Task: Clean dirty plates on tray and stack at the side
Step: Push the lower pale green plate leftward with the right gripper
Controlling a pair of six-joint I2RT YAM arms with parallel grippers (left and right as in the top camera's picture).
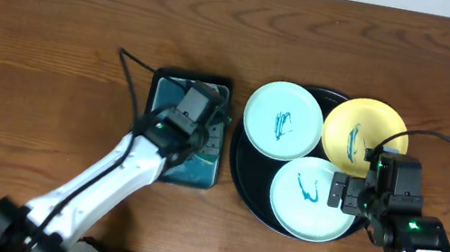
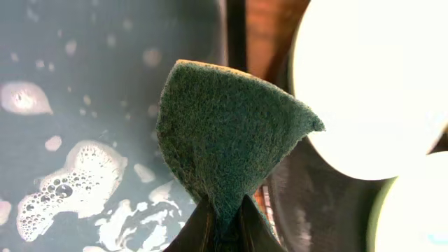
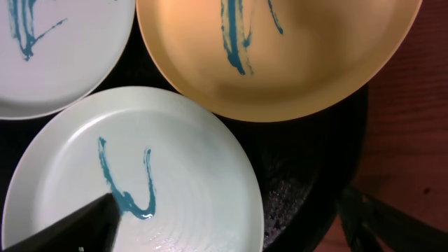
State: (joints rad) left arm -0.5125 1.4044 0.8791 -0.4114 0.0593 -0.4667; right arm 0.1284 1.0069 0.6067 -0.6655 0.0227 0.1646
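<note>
Tray [image 1: 240, 173]: black, holds 3 plates, all with teal marks
Plates: mint [image 1: 284, 120] at 10 o'clock, yellow [image 1: 365, 131] at 2 o'clock overhanging the rim, mint [image 1: 312, 198] at 6 o'clock
Right gripper [image 3: 231, 234]: fingers spread apart above the 6 o'clock plate; 1 finger [image 3: 70, 231] over its marked face, the other past the tray rim
Left gripper [image 2: 222, 227]: pinched tight on a green sponge [image 2: 224, 133], over a teal tray [image 1: 168, 80] of suds, at 9 o'clock of the black one

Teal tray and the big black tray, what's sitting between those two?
Nothing but a narrow strip of bare wooden table separates the teal tray from the black tray; the left wrist view shows it most clearly.
</note>
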